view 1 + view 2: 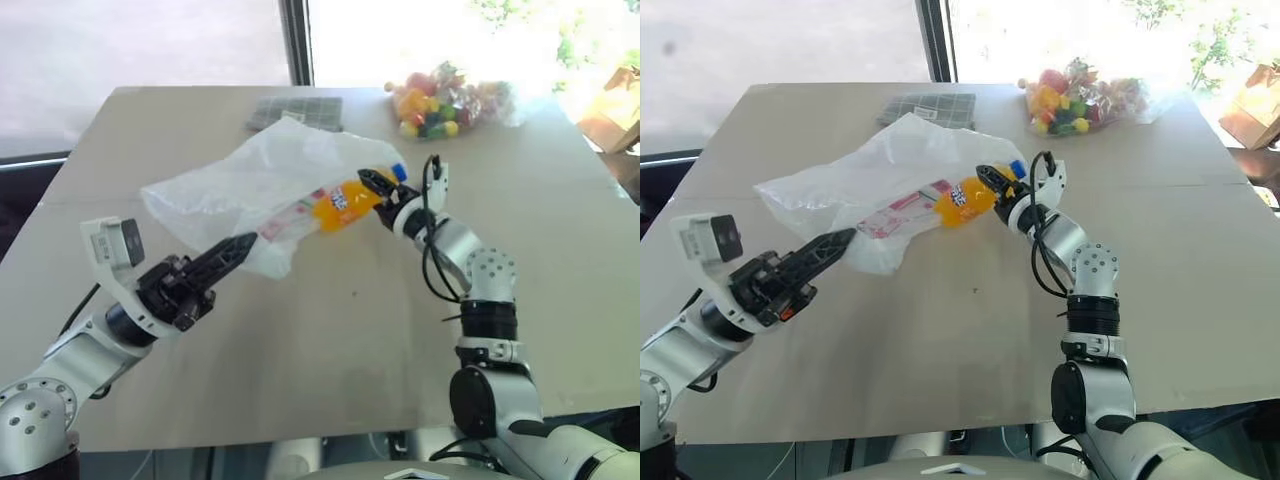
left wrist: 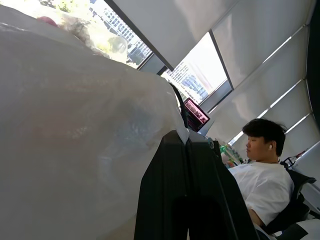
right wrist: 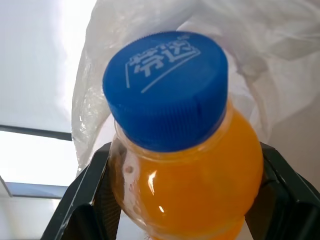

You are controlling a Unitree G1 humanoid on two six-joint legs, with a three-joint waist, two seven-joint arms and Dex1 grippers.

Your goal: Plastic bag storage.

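Jaws: left gripper [image 1: 240,244] pinched together on the plastic bag [image 1: 262,185], held above the bench [image 1: 330,330]; right gripper [image 1: 381,196] clamps the orange bottle [image 1: 352,203] at the bag's mouth. Thin film may slip or tear if pushed.

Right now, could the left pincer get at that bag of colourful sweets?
Probably not: the left pincer is shut on the plastic bag, and the bag of sweets lies at the table's far edge, beyond the right arm.
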